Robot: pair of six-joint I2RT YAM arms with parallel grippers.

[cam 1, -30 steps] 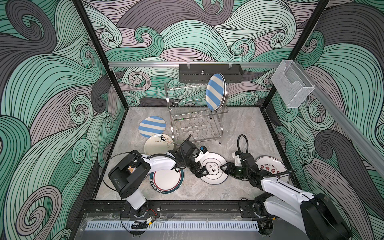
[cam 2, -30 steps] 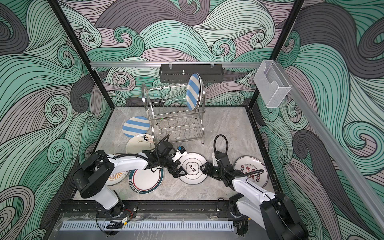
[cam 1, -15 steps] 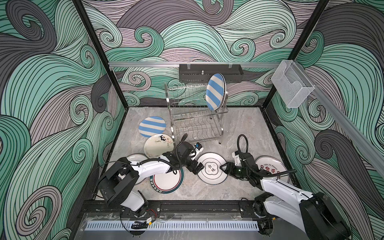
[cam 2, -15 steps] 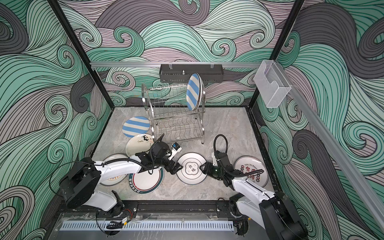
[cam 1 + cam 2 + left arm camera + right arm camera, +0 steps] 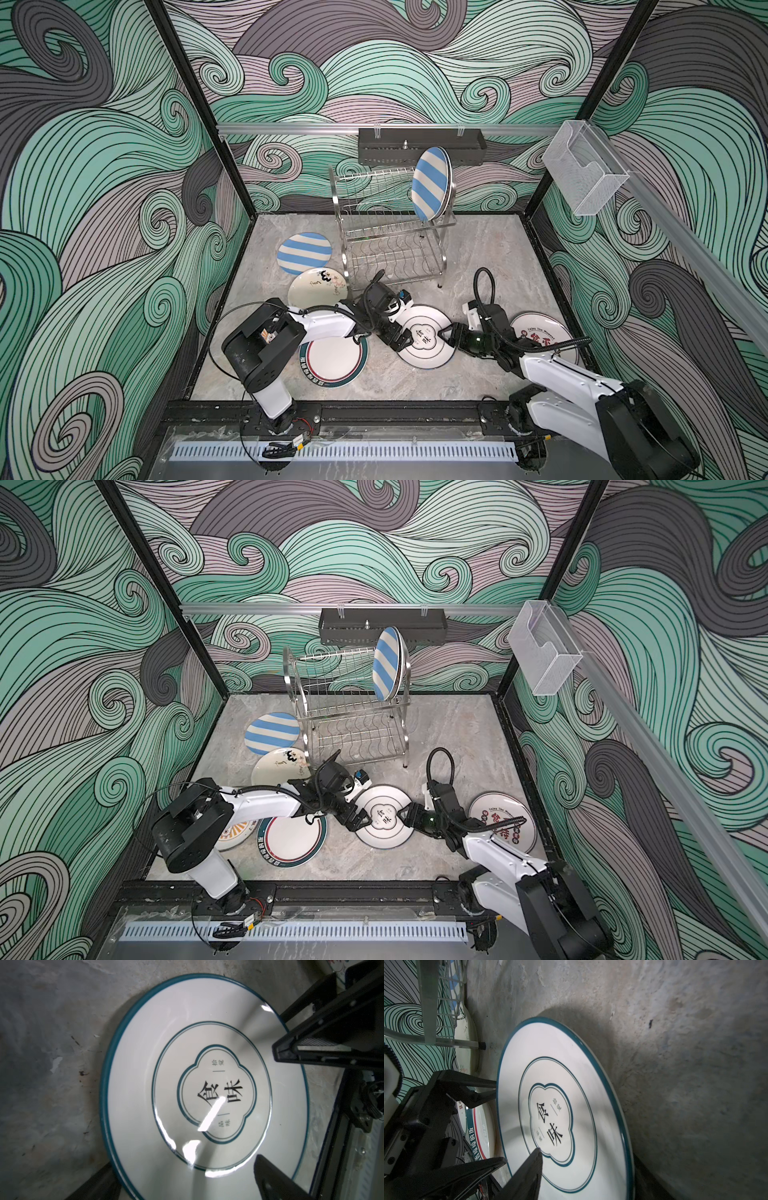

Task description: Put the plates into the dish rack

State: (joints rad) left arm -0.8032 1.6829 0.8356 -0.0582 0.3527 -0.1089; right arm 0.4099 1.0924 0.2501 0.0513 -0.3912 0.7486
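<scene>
Clock refs use the top views, 12 = back wall.

Target is the teal plate (image 5: pixel 424 354), lying centre-front at 6 o'clock of the rack (image 5: pixel 390 249) and clear of its feet. Both arms meet on it: the left gripper (image 5: pixel 405 334) is at its 9 o'clock rim, the right gripper (image 5: pixel 445 332) at its 3 o'clock rim.

State of the left gripper: released. Its wrist view shows its fingers (image 5: pixel 276 1180) wide apart with the rim running between them, one over the plate face, one outside the rim and lower. The right gripper is also released, spread far wider than the rim is thick. One finger (image 5: pixel 529 1167) sits over the face near the centre motif, and there is a dark shape under the rim opposite. I can't tell if either side has the rim off the table (image 5: pixel 478 249).

Other plates:
- The racked plate (image 5: pixel 431 184) stands on edge at the 3 o'clock end of the upper tier. Slots at its 9 o'clock are open, and so is the lower tier.
- At the rack's 8 o'clock the striped plate (image 5: pixel 304 252) lies flat. Its rim meets the cartoon plate (image 5: pixel 316 291) at 6, and that one's edge sits right by the rack's front-left foot.
- At 9 o'clock of the target, the ringed plate (image 5: pixel 334 361) lies under the left forearm, rims near but apart.
- At 3 o'clock, the red-letter plate (image 5: pixel 540 330) is partly under the right arm and cable.
- The sunburst plate (image 5: pixel 235 835) is mostly hidden by the left shoulder.

Room: bare table from the rack's 1 to 4 o'clock out to the right wall, plus a bare strip along the front edge.
</scene>
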